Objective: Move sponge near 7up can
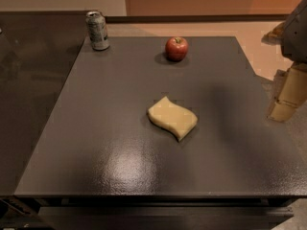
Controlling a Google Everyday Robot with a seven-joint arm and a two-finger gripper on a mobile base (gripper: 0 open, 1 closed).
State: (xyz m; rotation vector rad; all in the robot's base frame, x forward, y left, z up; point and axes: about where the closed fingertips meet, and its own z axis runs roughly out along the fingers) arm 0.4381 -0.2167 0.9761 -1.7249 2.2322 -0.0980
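The pale yellow sponge (pixel 172 118) with wavy edges lies flat near the middle of the dark grey table (pixel 96 143). The 7up can (pixel 97 30) stands upright at the table's far left corner, well apart from the sponge. My gripper (pixel 288 97) hangs at the right edge of the view, above the table's right side, to the right of the sponge and not touching it. It holds nothing that I can see.
A red apple (pixel 176 48) sits at the far middle of the table, to the right of the can. A dark counter (pixel 33 71) runs along the table's left side. The floor beyond the table is pale orange.
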